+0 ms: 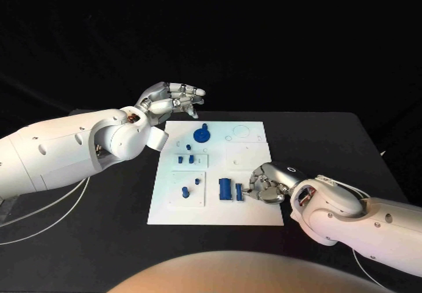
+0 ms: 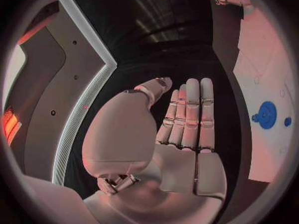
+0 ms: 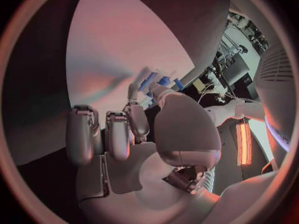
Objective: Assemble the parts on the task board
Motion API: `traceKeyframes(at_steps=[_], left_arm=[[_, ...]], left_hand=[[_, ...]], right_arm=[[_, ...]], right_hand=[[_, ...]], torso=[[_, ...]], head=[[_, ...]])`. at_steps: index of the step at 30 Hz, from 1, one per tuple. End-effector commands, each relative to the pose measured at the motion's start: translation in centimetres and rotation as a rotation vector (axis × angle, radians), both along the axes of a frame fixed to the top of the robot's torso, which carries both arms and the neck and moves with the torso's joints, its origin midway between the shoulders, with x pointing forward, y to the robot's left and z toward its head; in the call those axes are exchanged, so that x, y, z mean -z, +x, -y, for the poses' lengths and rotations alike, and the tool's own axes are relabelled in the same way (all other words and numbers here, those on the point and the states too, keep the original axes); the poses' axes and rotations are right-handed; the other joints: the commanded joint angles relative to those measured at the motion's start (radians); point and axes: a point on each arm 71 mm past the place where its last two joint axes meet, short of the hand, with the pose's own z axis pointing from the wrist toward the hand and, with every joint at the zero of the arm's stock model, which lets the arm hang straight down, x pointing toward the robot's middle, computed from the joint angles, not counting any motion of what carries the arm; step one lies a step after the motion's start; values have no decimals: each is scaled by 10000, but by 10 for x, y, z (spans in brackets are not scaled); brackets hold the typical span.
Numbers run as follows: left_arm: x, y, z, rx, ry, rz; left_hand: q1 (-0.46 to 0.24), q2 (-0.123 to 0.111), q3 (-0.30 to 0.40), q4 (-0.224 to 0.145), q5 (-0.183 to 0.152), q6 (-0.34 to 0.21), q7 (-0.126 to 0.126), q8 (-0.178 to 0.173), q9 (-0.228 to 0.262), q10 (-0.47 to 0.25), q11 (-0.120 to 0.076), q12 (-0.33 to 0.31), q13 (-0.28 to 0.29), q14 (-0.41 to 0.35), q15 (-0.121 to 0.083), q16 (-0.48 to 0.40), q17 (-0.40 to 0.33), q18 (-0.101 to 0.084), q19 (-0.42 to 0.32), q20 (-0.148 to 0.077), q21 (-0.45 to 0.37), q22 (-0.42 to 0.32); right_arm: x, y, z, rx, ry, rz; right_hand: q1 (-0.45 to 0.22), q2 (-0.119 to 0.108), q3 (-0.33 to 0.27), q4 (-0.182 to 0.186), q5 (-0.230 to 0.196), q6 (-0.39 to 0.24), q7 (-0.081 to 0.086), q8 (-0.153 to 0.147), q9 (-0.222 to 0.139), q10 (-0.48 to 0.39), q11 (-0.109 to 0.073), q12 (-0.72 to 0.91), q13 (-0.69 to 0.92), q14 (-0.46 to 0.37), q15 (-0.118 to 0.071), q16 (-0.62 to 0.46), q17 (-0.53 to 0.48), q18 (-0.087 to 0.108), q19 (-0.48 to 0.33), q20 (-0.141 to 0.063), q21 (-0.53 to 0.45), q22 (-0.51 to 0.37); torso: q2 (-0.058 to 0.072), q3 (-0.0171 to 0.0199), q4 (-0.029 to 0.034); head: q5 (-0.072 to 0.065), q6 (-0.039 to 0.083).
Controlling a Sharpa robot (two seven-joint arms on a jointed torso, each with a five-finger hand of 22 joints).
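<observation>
The white task board (image 1: 250,210) carries about eight small blue parts (image 1: 225,189). The left hand (image 1: 172,99) hovers empty, fingers apart; the right hand (image 1: 266,184) is closed above the board.

Black table (image 1: 105,244) (dark backdrop behind).

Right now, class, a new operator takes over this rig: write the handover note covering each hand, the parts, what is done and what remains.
Left hand: raised beyond the far left corner of the task board, fingers apart, holding nothing.
Right hand: raised above the board's near right area, fingertips curled; whether it grips a blue block cannot be told.
Parts: blue disc at the far end, two small pegs mid-board, another blue piece nearer the robot.
Done: cannot be told from here.
Left: the ring outline on the far right looks unfilled; blocks may still need placing.
</observation>
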Motion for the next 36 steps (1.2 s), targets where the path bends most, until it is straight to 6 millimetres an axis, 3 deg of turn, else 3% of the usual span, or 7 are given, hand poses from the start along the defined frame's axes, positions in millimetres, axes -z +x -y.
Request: traceKeyframes(at_steps=[1,13,21,32,33,34,36], left_arm=[[0,0,3,66,-104,104],[18,7,-4,-1395,-816,-161],[43,24,-23,-2732,-1263,-434],[72,37,-39,-3692,-1470,-428],[73,37,-40,-3769,-1418,-412],[74,36,-37,-3388,-1037,-776],[74,35,-36,-3402,-1021,-772]], left_hand=[[-15,62,6,43,41,-41,2,-29,13,-73,-10,39,2,-75,22,53,-11,127,76,-6,-45,-12],[-199,-41,101,345,3,-133,99,-17,109,-670,189,-207,-193,-1078,299,-1064,-522,69,-577,265,-1133,-601],[-170,-245,199,938,-76,-389,167,126,269,-419,408,-1564,-722,-1897,817,-4691,-1863,149,-1272,1159,-5042,-3004],[8,-170,-603,1319,-195,-801,-272,-381,-211,-565,856,-3975,-732,-3128,1434,-7972,-2612,-349,-1688,1288,-7825,-4383],[38,-141,-716,1319,-203,-860,-314,-482,-262,-741,869,-4220,-730,-3497,1461,-8248,-2711,-420,-1955,1288,-8023,-4400],[-4144,1745,-4666,-235,-3518,-8510,-2016,-2819,-2371,-9277,-1340,-5411,-1353,-9970,-608,-10409,-3726,-1700,-8059,-1628,-9304,-4997],[-4539,1745,-4666,-235,-3518,-8510,-2016,-2819,-2371,-9277,-1340,-5411,-1353,-9970,-608,-10409,-3726,-1700,-8059,-1628,-9304,-4997]], right_arm=[[-11,14,9,549,2415,-372],[-28,81,57,2445,6778,-1489],[-35,125,81,3427,8807,-966],[-32,157,86,3548,9561,-475],[-32,157,86,3569,9605,-472],[-29,156,88,3909,8667,-351],[-30,155,87,3928,8723,-342]], right_hand=[[215,112,-11,81,235,-344,117,-190,-50,-361,101,-534,60,565,181,-306,423,131,26,112,-944,1812],[1337,412,219,-478,467,-1554,656,-738,-130,-3101,579,-4687,-2600,-355,576,-2063,-2136,851,-1633,480,-5386,394],[1936,402,1242,-855,263,-2818,1603,-1514,-834,-5833,1648,-8322,-6577,-4541,1647,-7783,-7025,1273,-4695,1484,-11468,-3228],[1605,592,1667,-1557,22,-2478,1888,-2714,-2303,-5552,2111,-10446,-10655,-6244,2495,-12004,-9566,1389,-6276,2431,-13090,-7262],[1547,617,1594,-1625,24,-2474,1860,-2826,-2426,-5529,2142,-10613,-10999,-6250,2524,-12283,-9800,1371,-6336,2482,-13090,-7694],[-2096,1658,-3586,-2642,-1455,-9936,-600,-4601,-6800,-14306,138,-12142,-13073,-14666,859,-14985,-13078,-458,-14659,-254,-13716,-13081],[-2564,1658,-3586,-2642,-1455,-9936,-600,-4601,-6800,-14306,138,-12142,-13073,-14666,859,-14985,-13078,-458,-14659,-254,-13716,-13081]], torso=[[-98,-55,-1],[-618,-204,-110],[-1007,-141,-204],[-1234,-13,-163],[-1243,0,-154],[-1147,-66,-179],[-1139,-62,-154]], head=[[-28,2],[-64,369],[-41,876],[-78,1583],[-80,1595],[-94,1500],[-112,1529]])
